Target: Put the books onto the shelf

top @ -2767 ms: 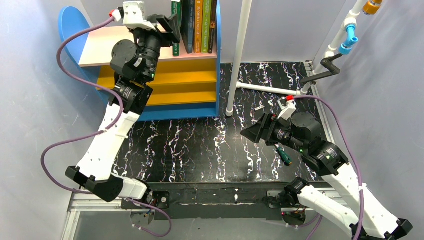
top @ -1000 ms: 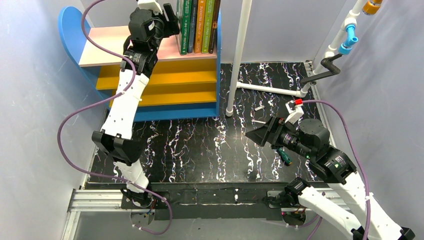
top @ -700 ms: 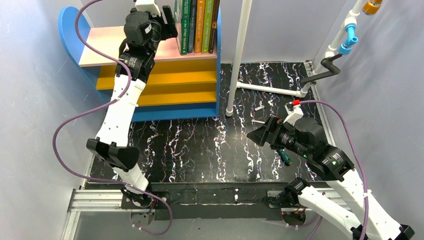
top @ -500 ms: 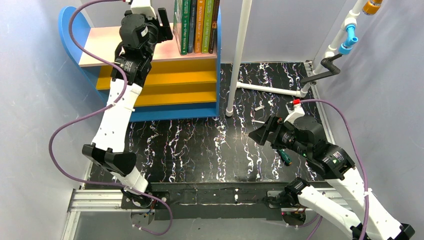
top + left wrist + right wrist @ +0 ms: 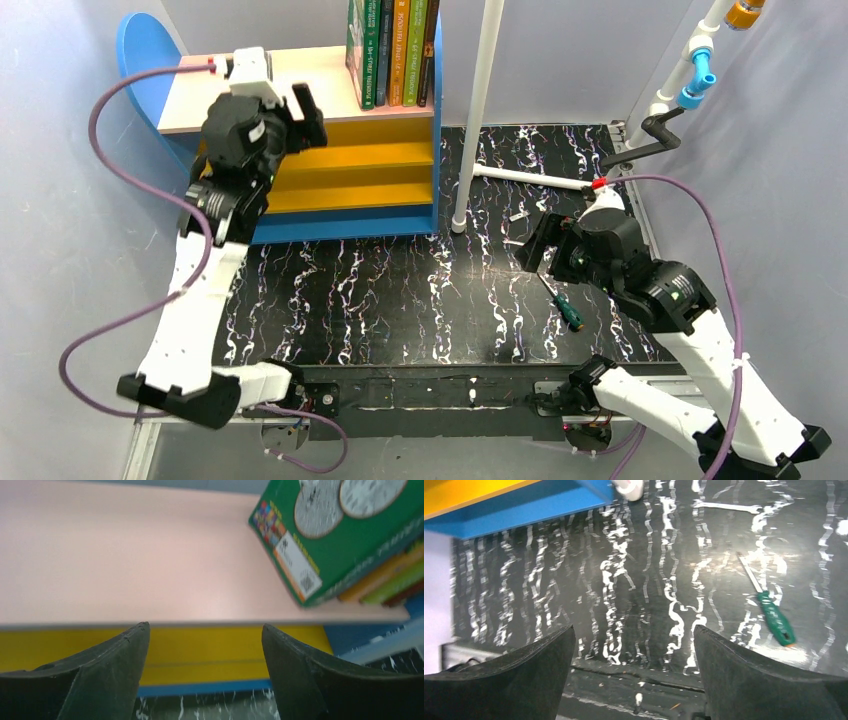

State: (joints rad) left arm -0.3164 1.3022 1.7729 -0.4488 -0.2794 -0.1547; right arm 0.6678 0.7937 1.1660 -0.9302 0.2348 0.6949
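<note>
Several books [image 5: 392, 50] stand upright in a row at the right end of the shelf's [image 5: 350, 160] pale pink top board. The left wrist view shows the green outer book [image 5: 345, 535] leaning at upper right with other spines behind it. My left gripper [image 5: 302, 108] hangs in front of the top board's edge, left of the books and apart from them. It is open [image 5: 205, 627], with only the yellow shelf, its blue edge and the table seen between its fingers. My right gripper [image 5: 535, 250] is open [image 5: 634, 630] over the black marbled table, holding nothing.
A green-handled screwdriver [image 5: 565, 308] lies on the table just below the right gripper, also seen in the right wrist view [image 5: 774, 615]. A white pole [image 5: 480, 100] stands right of the shelf, with a white pipe [image 5: 530, 178] lying behind it.
My left gripper has pulled back from the books, down and to the left off the top board, and opened wider. The right arm swung right, uncovering the screwdriver.
</note>
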